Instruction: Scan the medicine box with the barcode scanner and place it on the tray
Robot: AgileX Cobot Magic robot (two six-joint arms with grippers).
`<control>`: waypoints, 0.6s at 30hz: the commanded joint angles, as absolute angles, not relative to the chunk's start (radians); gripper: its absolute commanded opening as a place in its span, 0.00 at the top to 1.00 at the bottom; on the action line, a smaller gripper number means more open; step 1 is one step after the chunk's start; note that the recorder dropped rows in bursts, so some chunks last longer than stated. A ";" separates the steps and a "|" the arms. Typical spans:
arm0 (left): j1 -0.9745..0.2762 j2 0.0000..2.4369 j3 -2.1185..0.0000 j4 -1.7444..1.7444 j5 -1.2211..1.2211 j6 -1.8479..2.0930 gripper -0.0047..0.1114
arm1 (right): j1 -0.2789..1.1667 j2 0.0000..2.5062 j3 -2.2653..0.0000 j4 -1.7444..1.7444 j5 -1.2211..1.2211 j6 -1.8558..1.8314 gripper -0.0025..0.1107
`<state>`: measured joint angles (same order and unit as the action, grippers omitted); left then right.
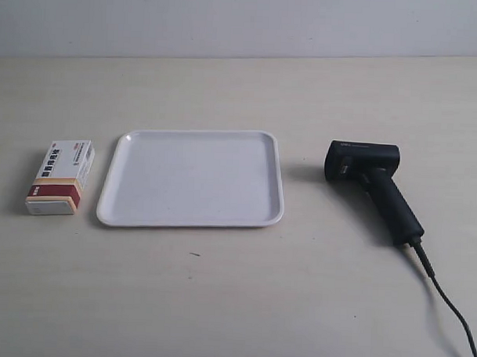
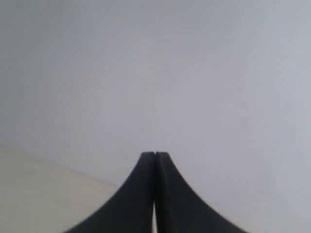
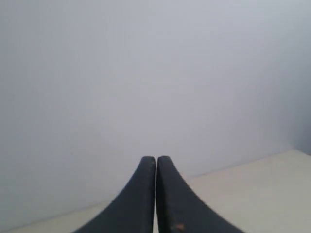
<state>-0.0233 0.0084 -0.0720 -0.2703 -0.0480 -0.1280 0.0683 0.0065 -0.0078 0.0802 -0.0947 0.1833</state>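
Black cable trails from the near edge of the pale table up to the barcode scanner, which lies on its side at the exterior view's right. Level with it, the tray sits mid-table, bare, and the medicine box lies flat just beside the tray's other edge, red band toward the near side. Left gripper and right gripper each have their dark fingers pressed together on nothing, facing a plain wall.

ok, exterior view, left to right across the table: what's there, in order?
medicine box → tray → barcode scanner, with its cable trailing off toward the lower right corner. None of them touch. No arm shows in this view.
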 commanded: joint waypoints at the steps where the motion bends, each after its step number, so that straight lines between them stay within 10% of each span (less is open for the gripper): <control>1: -0.022 0.093 -0.177 -0.264 -0.085 -0.099 0.96 | 0.071 0.000 -0.005 0.080 -0.188 0.186 0.96; 18: -0.022 1.075 -0.518 -0.237 0.133 0.101 0.96 | 0.071 0.000 -0.007 0.070 -0.182 0.262 0.98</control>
<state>-0.0233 0.9459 -0.4738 -0.2425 0.0974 0.0519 0.0683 0.0065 -0.0078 0.0802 -0.1848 0.2577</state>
